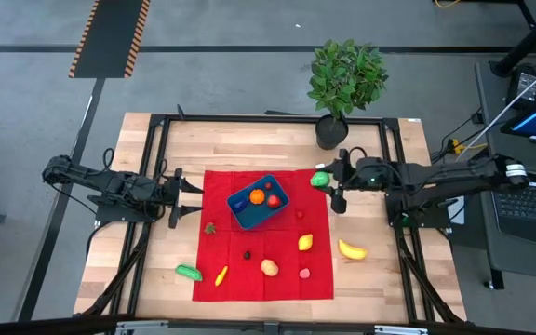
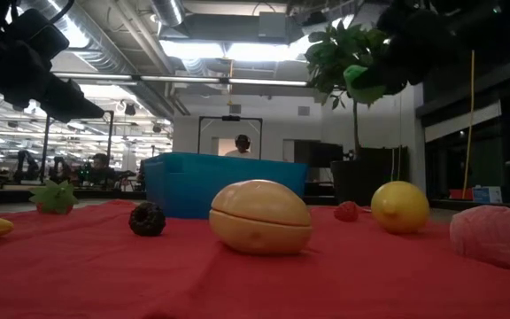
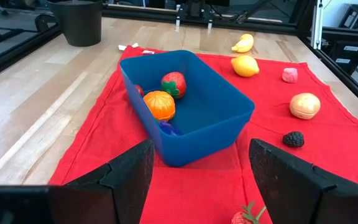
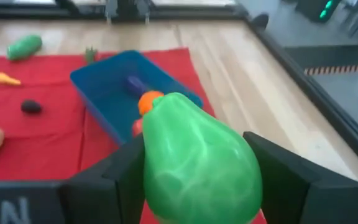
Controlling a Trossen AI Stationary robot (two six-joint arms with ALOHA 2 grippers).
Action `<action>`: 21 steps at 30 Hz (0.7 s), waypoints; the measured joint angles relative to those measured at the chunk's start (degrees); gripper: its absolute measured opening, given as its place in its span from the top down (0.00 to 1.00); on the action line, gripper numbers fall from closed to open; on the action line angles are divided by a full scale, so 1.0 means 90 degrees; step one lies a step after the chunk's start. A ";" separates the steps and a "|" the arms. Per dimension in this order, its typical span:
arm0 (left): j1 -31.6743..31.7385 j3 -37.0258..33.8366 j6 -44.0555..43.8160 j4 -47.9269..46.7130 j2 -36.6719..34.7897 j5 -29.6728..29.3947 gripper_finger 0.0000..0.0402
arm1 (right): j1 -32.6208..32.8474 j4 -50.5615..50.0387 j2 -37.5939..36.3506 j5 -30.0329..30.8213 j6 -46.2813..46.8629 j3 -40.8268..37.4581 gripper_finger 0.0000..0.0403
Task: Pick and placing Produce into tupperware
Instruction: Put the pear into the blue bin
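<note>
**Green pear held at the cloth's right edge**

Your left gripper [image 1: 196, 199] waits, fingers apart, at the red cloth's [image 1: 249, 274] left edge. The blue tupperware [image 1: 273, 212] sits centre-far, holding a strawberry [image 3: 173, 84] and an orange [image 3: 159, 104]. Your right gripper [image 1: 328, 186] is clamped on a green pear [image 4: 194, 165], right of the tupperware.

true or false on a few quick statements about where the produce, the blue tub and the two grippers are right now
1. The right gripper holds a green pear. True.
2. The blue tupperware is empty. False: an orange and a strawberry lie in it.
3. The left gripper holds a banana. False: it is open and empty; the banana lies on the wood.
4. The lemon lies on the red cloth. True.
</note>
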 joint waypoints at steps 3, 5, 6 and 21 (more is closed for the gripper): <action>0.0001 0.0000 0.0000 -0.0001 0.0001 0.0000 0.37 | -0.0039 0.0540 -0.0202 0.0000 0.0005 -0.0366 0.42; 0.0001 0.0000 0.0000 -0.0001 0.0001 0.0000 0.37 | -0.0065 0.0846 -0.0268 -0.0002 0.0011 -0.0555 0.42; -0.0001 0.0000 0.0000 -0.0001 -0.0002 0.0000 0.37 | -0.0074 0.1021 -0.0286 0.0000 0.0011 -0.0651 0.42; 0.0001 0.0000 0.0000 -0.0002 0.0000 0.0000 0.37 | -0.0108 0.2205 -0.0314 0.0216 0.0034 -0.1307 0.42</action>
